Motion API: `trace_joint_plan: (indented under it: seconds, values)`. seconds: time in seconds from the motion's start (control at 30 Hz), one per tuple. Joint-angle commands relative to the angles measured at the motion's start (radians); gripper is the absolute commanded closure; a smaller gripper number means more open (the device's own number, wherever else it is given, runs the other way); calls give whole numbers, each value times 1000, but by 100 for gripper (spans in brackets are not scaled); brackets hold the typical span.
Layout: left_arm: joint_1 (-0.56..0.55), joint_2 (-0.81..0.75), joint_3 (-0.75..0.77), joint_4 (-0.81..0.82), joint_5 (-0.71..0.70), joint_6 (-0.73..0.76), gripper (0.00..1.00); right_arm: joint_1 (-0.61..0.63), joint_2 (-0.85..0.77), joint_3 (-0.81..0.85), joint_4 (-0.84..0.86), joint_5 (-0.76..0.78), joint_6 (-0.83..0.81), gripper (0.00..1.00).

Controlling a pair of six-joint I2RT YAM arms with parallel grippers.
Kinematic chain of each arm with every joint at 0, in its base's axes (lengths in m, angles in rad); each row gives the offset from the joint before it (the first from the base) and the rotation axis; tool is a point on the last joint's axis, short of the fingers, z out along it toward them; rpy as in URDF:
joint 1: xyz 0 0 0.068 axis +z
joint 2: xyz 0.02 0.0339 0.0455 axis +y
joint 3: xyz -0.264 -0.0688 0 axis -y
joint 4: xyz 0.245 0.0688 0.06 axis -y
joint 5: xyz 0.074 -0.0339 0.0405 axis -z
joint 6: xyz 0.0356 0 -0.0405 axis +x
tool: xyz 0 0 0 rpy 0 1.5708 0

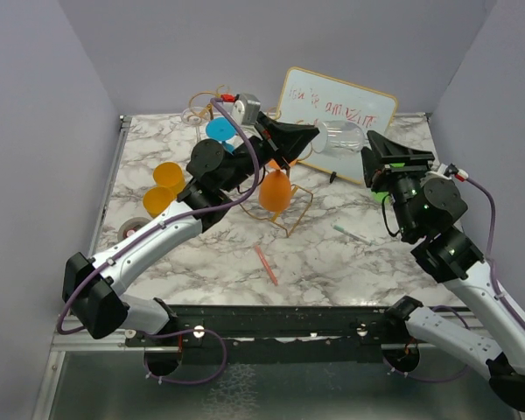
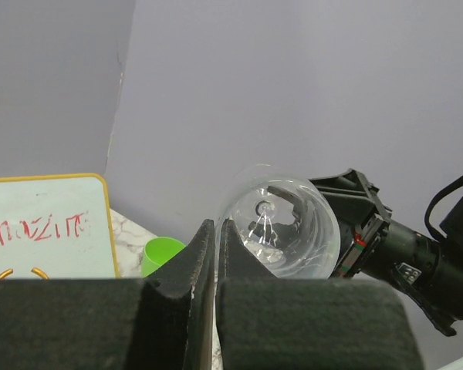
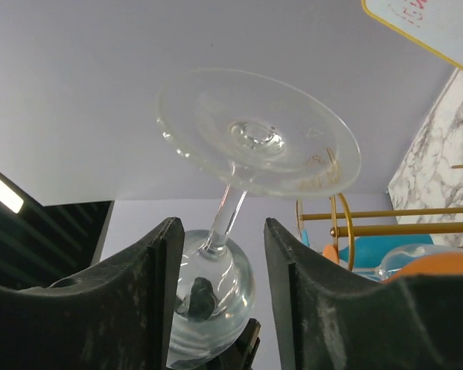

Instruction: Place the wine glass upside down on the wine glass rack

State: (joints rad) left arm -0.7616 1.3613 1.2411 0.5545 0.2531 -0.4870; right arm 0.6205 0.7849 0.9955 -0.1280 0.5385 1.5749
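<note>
The wine glass hangs in the air above the far part of the tabletop, in front of a whiteboard and between the two claws. It lies roughly on its side. The bowl points toward the left arm, and the stem and round foot point toward the right arm.

The left claw is clenched on the glass. Its fingers are pressed almost together at the bowl, and the right wrist view shows a dark tip inside the bowl, so it seems to pinch the bowl's wall. The right claw is released, with one finger on each side of the stem and a clear gap on both sides. The foot stands tilted just above those fingertips.

The glass's long axis runs nearly straight into the gap of the right claw, so a grip on the stem looks like the step in hand. How far the stem sits inside the fingers cannot be told.

The gold wire rack stands on the left arm's side of the glass, with an orange glass already at it.
</note>
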Motion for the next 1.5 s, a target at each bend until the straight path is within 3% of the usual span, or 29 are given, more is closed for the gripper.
trace_joint_plan:
  seconds: [0.0, 0.2, 0.47, 0.53, 0.63, 0.73, 0.8, 1.03, 1.13, 1.3, 1.47]
  values:
    - [-10, -28, 3, 110, -2, 4, 100, 5, 33, 1, 86, -40, 56, 52]
    - [-11, -46, -25, 133, 6, -4, 100, 4, 45, -17, 118, -27, 83, 58]
    - [-12, -46, -44, 145, 8, -31, 100, 4, 36, -40, 206, -25, 53, 98]
    - [-12, -47, -48, 145, 6, -36, 100, 4, 27, -46, 222, -6, 22, 99]
    - [-12, -56, -63, 145, -15, -41, 82, 4, 16, -56, 274, 29, -77, 99]
    - [-11, -79, -87, 136, -88, -70, 45, 4, 20, -67, 366, 67, -223, 99]
    - [-10, -101, -106, 119, -138, -80, 32, 4, 46, -61, 448, 78, -354, 99]
    - [1, -137, 11, -246, -381, -31, 22, 5, 182, 77, 677, 96, -869, 99]
    - [35, -123, 94, -433, -471, -47, 17, 2, 265, 169, 697, 77, -1083, 99]
    - [146, -121, 145, -541, -394, -69, 11, -8, 384, 270, 735, 24, -1333, 99]
    - [245, -151, 150, -617, -293, -72, 5, -67, 463, 359, 661, -79, -1531, 99]
